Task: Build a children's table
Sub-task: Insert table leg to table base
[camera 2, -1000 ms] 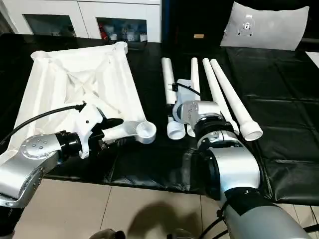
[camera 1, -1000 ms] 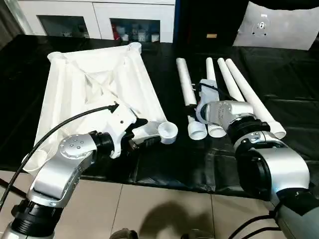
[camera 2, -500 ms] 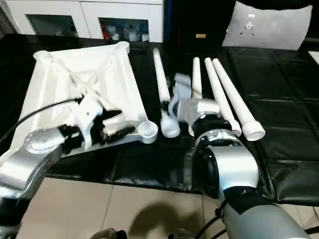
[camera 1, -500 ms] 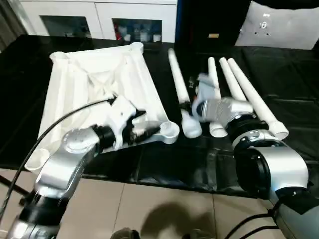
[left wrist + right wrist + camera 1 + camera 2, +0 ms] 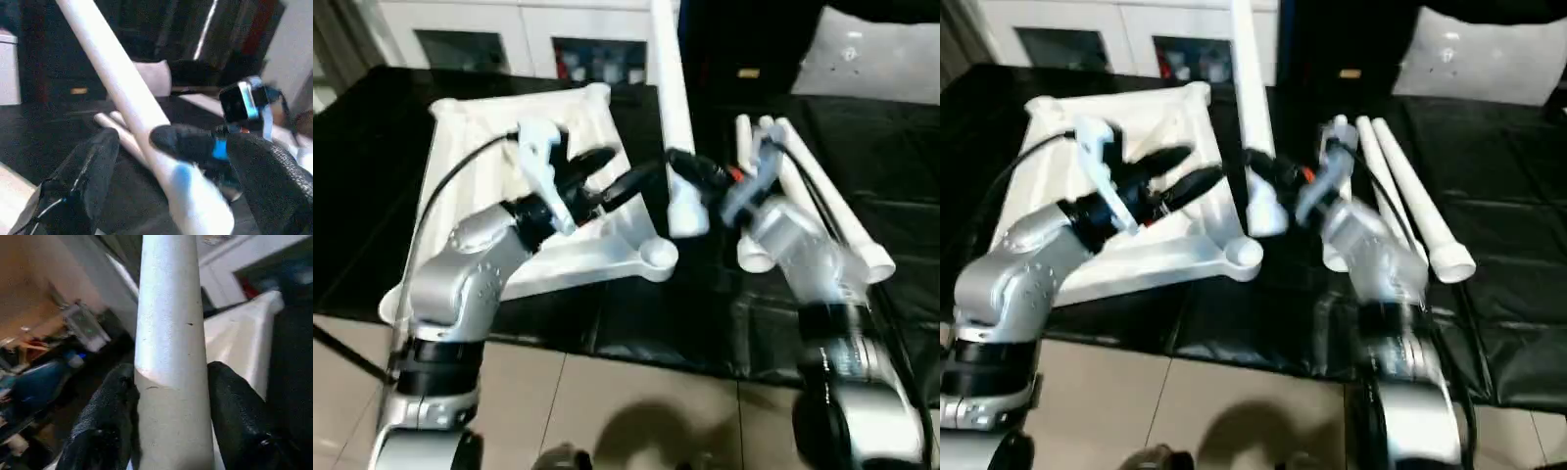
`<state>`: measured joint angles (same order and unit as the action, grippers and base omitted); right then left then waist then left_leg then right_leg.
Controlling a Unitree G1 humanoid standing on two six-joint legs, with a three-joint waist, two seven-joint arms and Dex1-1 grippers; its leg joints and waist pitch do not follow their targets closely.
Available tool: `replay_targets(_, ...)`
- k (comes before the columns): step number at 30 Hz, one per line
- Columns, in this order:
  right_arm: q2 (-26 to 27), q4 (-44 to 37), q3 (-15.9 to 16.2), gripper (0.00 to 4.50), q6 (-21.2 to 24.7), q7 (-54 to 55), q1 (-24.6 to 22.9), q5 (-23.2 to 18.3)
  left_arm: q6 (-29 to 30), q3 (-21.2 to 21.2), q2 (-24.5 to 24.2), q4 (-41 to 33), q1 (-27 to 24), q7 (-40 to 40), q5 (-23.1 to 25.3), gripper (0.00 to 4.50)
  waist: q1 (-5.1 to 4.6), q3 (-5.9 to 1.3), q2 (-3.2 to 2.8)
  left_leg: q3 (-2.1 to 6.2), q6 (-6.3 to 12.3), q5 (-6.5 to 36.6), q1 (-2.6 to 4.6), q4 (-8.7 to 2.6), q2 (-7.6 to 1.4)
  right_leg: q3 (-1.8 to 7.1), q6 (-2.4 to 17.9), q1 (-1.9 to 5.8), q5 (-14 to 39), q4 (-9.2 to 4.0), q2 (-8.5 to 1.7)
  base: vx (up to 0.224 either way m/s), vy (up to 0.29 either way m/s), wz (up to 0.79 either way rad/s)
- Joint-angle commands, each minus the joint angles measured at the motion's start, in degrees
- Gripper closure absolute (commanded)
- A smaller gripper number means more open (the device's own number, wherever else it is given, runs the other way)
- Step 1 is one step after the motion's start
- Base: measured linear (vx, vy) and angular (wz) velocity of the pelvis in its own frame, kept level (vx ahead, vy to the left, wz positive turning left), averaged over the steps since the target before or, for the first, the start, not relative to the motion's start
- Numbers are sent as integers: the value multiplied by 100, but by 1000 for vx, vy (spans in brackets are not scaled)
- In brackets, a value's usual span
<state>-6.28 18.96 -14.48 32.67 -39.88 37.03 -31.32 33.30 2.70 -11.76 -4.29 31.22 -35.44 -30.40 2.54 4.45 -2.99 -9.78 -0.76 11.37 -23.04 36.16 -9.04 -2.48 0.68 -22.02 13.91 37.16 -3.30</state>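
Observation:
The children's table top (image 5: 480,186) lies ribbed side up on the left of the black padded surface, one round corner socket (image 5: 658,257) nearest me. My right gripper (image 5: 690,171) is shut on a white leg (image 5: 671,88) just above its flared end, holding it nearly upright in the air. In the right wrist view the leg (image 5: 168,333) sits tight between both black fingers (image 5: 105,426). My left gripper (image 5: 625,173) hovers open above the top's near right corner, tips pointing at the leg and close to it. The left wrist view shows that leg (image 5: 127,93) between its spread fingers (image 5: 93,176).
The other legs (image 5: 818,201) lie side by side on the black surface behind my right arm. White cabinets (image 5: 460,39) stand at the back, a pale cushion (image 5: 876,59) at back right. Tiled floor (image 5: 636,411) runs along the near edge.
My right gripper has lifted one leg off the surface and swung it upright. My left gripper has risen from the top's near corner toward the leg and opened wider. The camera has shifted too.

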Motion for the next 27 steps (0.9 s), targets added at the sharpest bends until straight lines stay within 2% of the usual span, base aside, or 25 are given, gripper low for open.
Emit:
replay_targets(1, -74, -560, 116, 266, 86, -322, -153, -303, 218, 131, 44, -154, 142, -4, -277, 19, 39, -548, 3, 124, 602, -109, 158, -337, -400, 245, 1836, 320, -1136, -292, -491, 0, 0, 0)
replay_targets(2, -152, -879, 195, 266, 212, -566, -405, -470, 415, 208, 129, -197, 262, -10, -538, 18, 52, -539, -11, 122, 566, -45, 158, -347, -394, 246, 1815, 321, -970, -314, -491, 0, 0, 0)
replay_targets(4, -210, -1108, 195, 266, 360, -793, -581, -603, 595, 252, 200, -224, 382, 3, -782, 4, 78, -534, 1, 126, 510, 9, 158, -351, -393, 252, 1794, 322, -833, -323, -490, 0, 0, 0)
replay_targets(5, -246, -1252, 174, 266, 441, -895, -684, -692, 720, 260, 250, -264, 475, -24, -976, 4, 85, -532, -14, 129, 500, 28, 158, -353, -392, 249, 1795, 307, -776, -328, -485, 0, 0, 0)
replay_targets(6, -260, -1312, 171, 266, 476, -915, -719, -731, 769, 270, 265, -279, 507, -33, -1043, 1, 105, -525, -65, 133, 445, 98, 161, -352, -385, 249, 1782, 302, -655, -336, -489, 0, 0, 0)
replay_targets(8, -264, -1459, 170, 266, 519, -933, -793, -807, 844, 294, 291, -264, 577, -16, -1142, 0, 82, -509, -88, 143, 325, 267, 163, -375, -380, 245, 1713, 294, -430, -379, -471, 0, 0, 0)
replay_targets(9, -264, -1459, 170, 266, 519, -933, -793, -807, 844, 294, 291, -264, 577, -16, -1142, 0, 70, -504, -63, 136, 299, 319, 159, -383, -373, 248, 1691, 299, -370, -397, -468, 0, 0, 0)
replay_targets(11, -260, -1600, 184, 266, 534, -907, -871, -891, 872, 247, 310, -224, 597, -20, -1125, 0, 65, -496, -84, 136, 266, 366, 155, -385, -363, 255, 1625, 298, -221, -426, -475, 0, 0, 0)
replay_targets(12, -261, -1674, 201, 266, 523, -893, -916, -920, 878, 203, 324, -195, 594, -21, -1088, 0, 75, -502, -114, 141, 237, 393, 159, -382, -361, 257, 1576, 299, -120, -433, -477, 0, 0, 0)
replay_targets(13, -271, -1734, 220, 266, 525, -878, -950, -949, 912, 197, 328, -185, 599, -8, -1090, 0, 65, -505, -98, 142, 234, 377, 153, -387, -360, 256, 1539, 299, -101, -440, -468, 0, 0, 0)
replay_targets(15, -268, -1893, 228, 266, 567, -858, -1038, -1015, 996, 196, 312, -188, 604, 37, -1159, 0, 68, -515, -122, 145, 238, 340, 145, -382, -353, 255, 1485, 303, -78, -441, -468, 0, 0, 0)
replay_targets(19, -223, -2019, 233, 266, 547, -833, -1105, -1019, 1013, 196, 285, -191, 579, 107, -1173, 0, 62, -531, -132, 151, 261, 296, 133, -378, -350, 246, 1437, 293, -60, -445, -459, 0, 0, 0)
replay_targets(21, -167, -2069, 279, 266, 351, -686, -1141, -855, 960, 156, 272, -160, 541, 247, -1007, 0, 59, -536, -119, 155, 273, 279, 135, -383, -357, 242, 1414, 287, -103, -440, -458, 0, 0, 0)
replay_targets(23, -120, -2110, 372, 266, 143, -494, -1149, -641, 883, 115, 275, -153, 519, 358, -834, 0, 52, -538, -135, 161, 267, 267, 133, -386, -361, 237, 1397, 275, -84, -441, -461, 0, 0, 0)
replay_targets(27, 140, -2132, 697, 266, -741, 175, -1171, 210, 590, -27, 317, -110, 490, 767, -321, 0, 23, -529, -144, 159, 114, 358, 142, -401, -360, 243, 1305, 255, 94, -462, -462, 0, 0, 0)
